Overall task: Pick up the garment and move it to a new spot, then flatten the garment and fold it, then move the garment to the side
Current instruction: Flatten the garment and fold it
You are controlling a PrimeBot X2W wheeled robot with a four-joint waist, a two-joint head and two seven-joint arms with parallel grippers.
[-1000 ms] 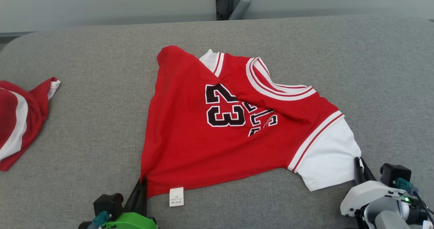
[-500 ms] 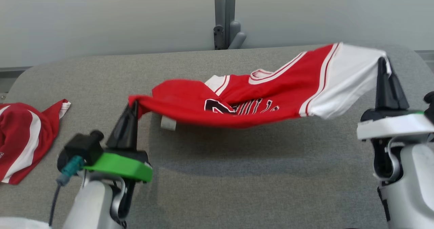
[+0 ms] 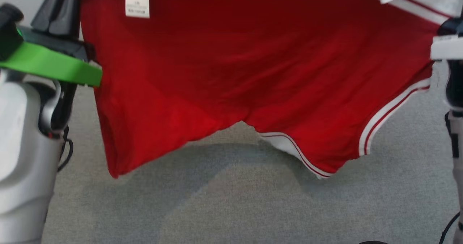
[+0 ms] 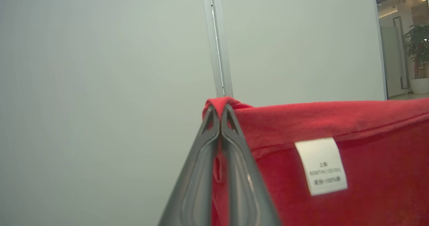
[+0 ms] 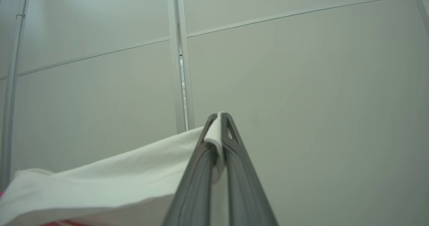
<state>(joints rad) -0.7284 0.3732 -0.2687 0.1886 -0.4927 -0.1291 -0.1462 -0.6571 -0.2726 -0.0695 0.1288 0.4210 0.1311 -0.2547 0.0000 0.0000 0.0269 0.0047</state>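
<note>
**Spotter:** Where's the garment?

**Operator:** It's off the counter (image 3: 231,208). I have the garment (image 3: 231,74) hanging as a red sheet across the upper part of the head view. Its lowest corners are at lower left and lower centre-right. Judging by the shadow beneath, they look clear of the grey surface.

**Spotter:** And the claws?

**Operator:** Both are pinched closed on cloth. My left claw (image 4: 220,109) has a red corner bunched over its tips at the centre of the left wrist view, just left of the white label (image 4: 321,165). My right claw (image 5: 220,116) bites the white sleeve (image 5: 100,182), which trails to the lower left of that frame.

**Spotter:** How would you carry it over?

**Operator:** I'd hold both claws level and move them together. I'd set them wider apart, since the sag along the bottom suggests slack. Then I'd lower so the hanging hem meets the counter first and draw the rest flat behind it. No jerks, because the red pinch looks thin and might slip.

**Spotter:** What does each camera give you?

**Operator:** The wrist views show the pinch points close up, against pale wall panels (image 5: 301,85). The head view crops those points at its top edge. In exchange it gives me the drape, the shadow and the landing space.
</note>
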